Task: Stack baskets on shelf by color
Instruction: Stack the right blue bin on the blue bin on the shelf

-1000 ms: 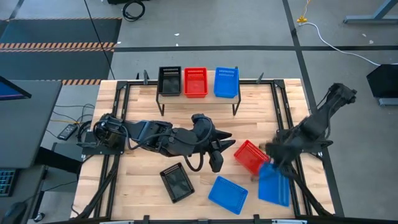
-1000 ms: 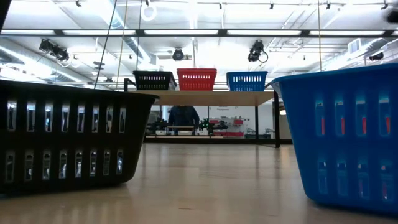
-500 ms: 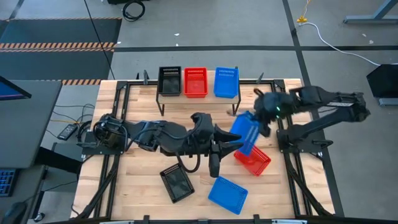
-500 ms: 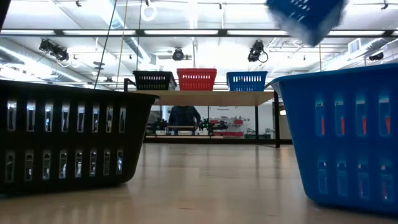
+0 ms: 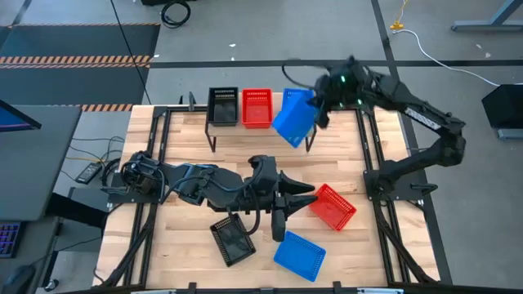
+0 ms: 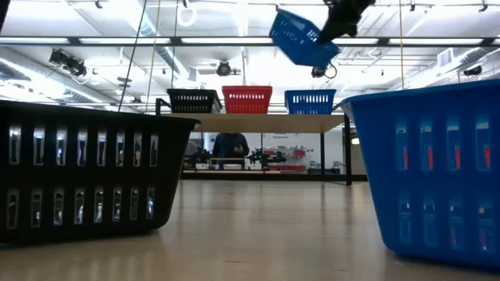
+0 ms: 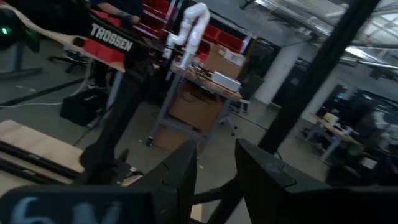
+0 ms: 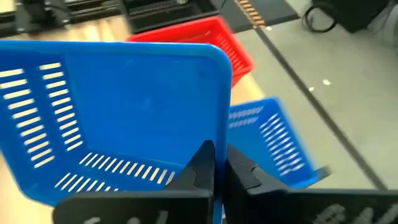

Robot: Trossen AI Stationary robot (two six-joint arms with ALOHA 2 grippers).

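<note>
The right gripper (image 5: pixel 320 111) has swung up and across from the near right part of the tabletop (image 5: pixel 188 245), and now it hangs over the far end, pinched on the rim of a blue basket (image 5: pixel 293 121). That carried basket is tilted, in the air above the shelf (image 5: pixel 260 128), right by the blue basket already standing there (image 6: pixel 310 101); half a second ago it was still over the middle of the tabletop. So the carry is nearly over, I'd say, and what's left is to level it and nest it into its blue mate.

On the shelf sit a black basket (image 5: pixel 222 106), a red basket (image 5: pixel 257 108) and that blue one, side by side. Still down on the tabletop are another red basket (image 5: pixel 331 207), another black basket (image 5: pixel 232 240) and a third blue basket (image 5: pixel 299 256).

The left gripper (image 5: pixel 282 214) reaches over the middle of the tabletop near the loose red basket, fingers parted with nothing between them; it has barely moved.
</note>
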